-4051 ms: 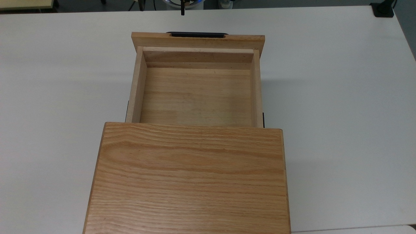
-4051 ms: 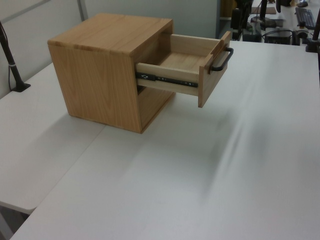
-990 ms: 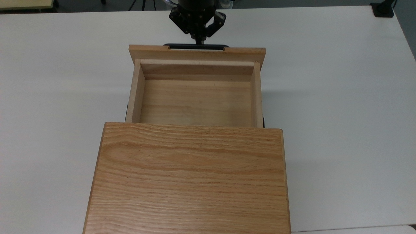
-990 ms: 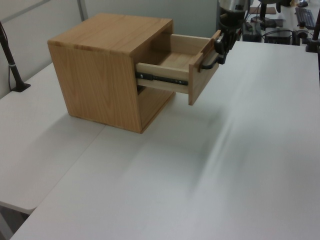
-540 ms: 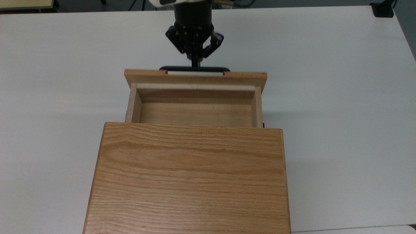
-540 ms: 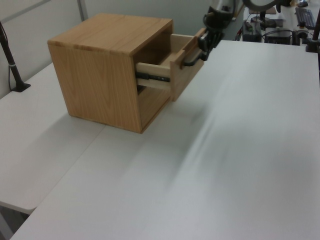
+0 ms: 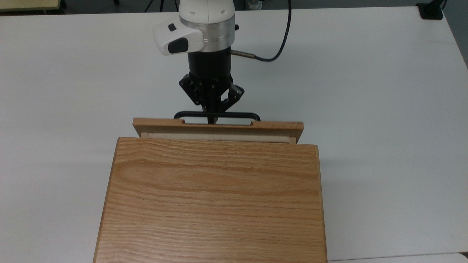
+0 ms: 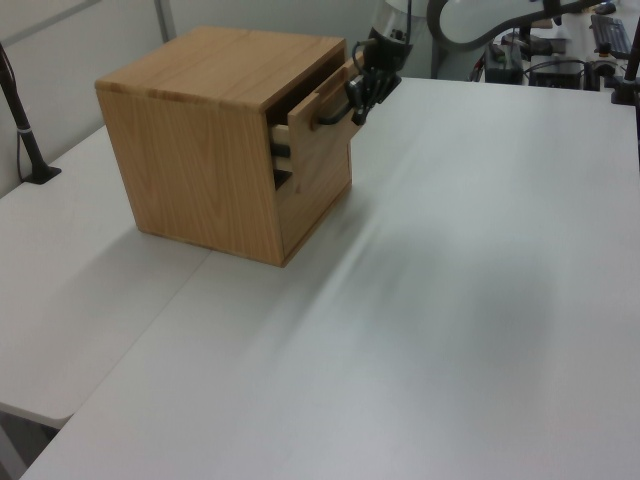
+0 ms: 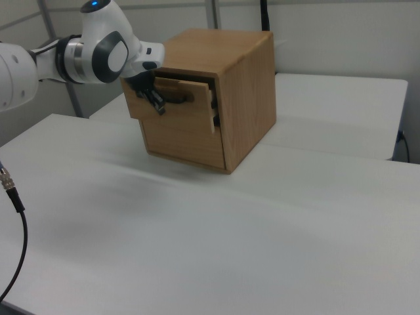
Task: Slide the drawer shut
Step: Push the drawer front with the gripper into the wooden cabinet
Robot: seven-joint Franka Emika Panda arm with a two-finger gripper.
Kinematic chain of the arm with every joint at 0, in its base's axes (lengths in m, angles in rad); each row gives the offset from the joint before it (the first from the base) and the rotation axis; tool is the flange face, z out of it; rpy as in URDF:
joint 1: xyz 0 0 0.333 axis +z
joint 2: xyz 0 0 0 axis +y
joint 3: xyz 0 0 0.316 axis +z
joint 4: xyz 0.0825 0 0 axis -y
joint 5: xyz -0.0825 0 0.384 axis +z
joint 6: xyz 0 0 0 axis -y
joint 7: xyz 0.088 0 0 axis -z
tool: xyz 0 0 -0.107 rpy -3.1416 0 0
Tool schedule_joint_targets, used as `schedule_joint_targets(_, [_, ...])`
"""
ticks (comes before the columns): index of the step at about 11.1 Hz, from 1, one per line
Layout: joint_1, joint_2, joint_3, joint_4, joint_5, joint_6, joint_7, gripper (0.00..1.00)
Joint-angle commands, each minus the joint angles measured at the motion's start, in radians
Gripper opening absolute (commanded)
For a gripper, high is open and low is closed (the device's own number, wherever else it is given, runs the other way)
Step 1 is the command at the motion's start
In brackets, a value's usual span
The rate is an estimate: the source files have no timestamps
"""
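The black pincer [image 7: 212, 117], fingers pressed together, bears on the thin black bar handle [image 7: 234, 114] to push the light wooden drawer [image 7: 218, 128], which sits nearly home in the oak-grained cabinet [image 7: 214, 201] mid-tabletop [image 7: 384, 109].

— What is counted on the white table [image 7: 365, 109]?
— One oak cabinet [image 7: 212, 201] is counted, with one drawer [image 7: 219, 126] in it and one black bar handle [image 7: 237, 114] on that drawer.
— And the machinery?
— One arm [image 7: 204, 25] is seen — one gripper [image 7: 211, 117] is carried, and one black cable [image 7: 281, 40] is attached.
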Motion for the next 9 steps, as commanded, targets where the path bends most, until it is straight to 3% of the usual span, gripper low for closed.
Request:
schedule_joint_targets(1, [0.009,0.061,-0.011,0.063,-0.057,0.083,0.088,0.00])
schedule_joint_targets(6, [0.009,0.104,-0.017,0.092,-0.084,0.143,0.141,0.00])
schedule_joint_targets(9, [0.000,0.015,-0.011,0.014,-0.142,0.074,0.092,0.00])
